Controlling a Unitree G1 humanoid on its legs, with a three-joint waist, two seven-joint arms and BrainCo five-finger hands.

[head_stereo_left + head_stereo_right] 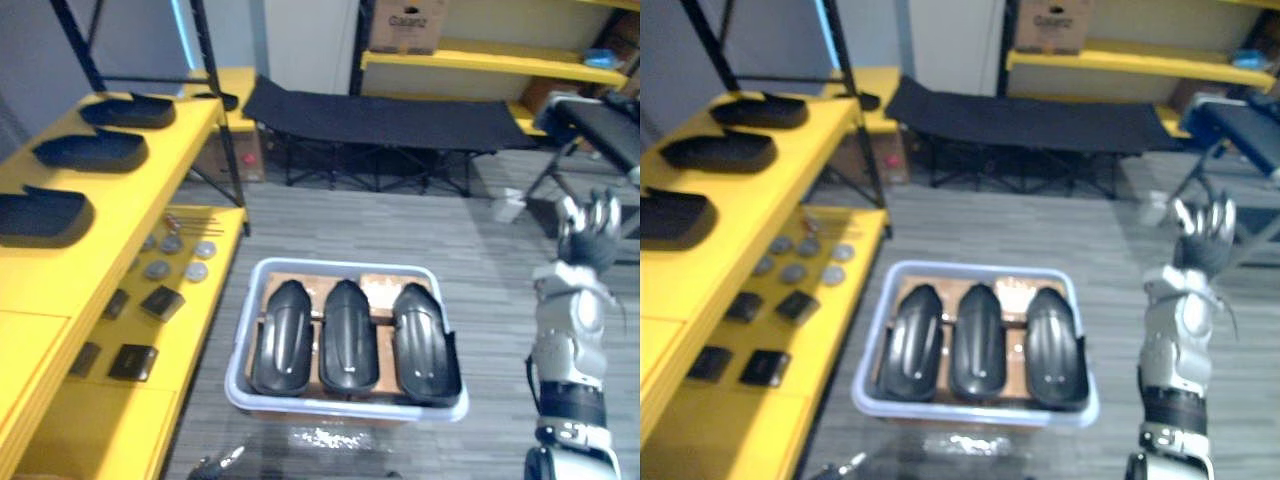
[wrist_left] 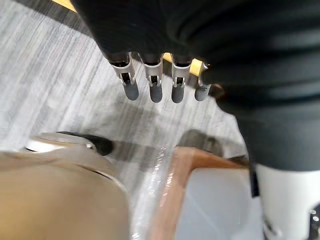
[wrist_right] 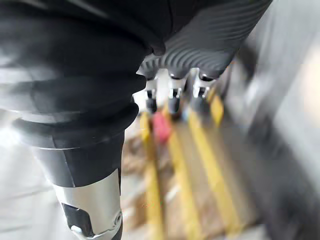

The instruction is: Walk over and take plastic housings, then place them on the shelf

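When checking, note right hand (image 1: 590,225) raised at 3 o'clock and left hand (image 2: 152,85) low at 7 o'clock: both released, empty. Treat as pre-grasp. Next, likely: lower onto three plastic housings (image 1: 345,335) in bin (image 1: 340,266) at 6 o'clock, lift to shelf (image 1: 150,190) at 9 o'clock.

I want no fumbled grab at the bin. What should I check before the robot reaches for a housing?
1. Stock: three housings lie side by side in the bin: ok.
2. Right hand free: raised beside the bin, fingers relaxed, holding nothing: ok.
3. Left hand free: fingers straight, holding nothing: ok.
4. Room on the shelf: bare top surface nearer than the shelved housings: ok.
5. Hands placed for a grasp: neither is over the bin: not ok.
6. Housings loose, not wedged: cannot tell.
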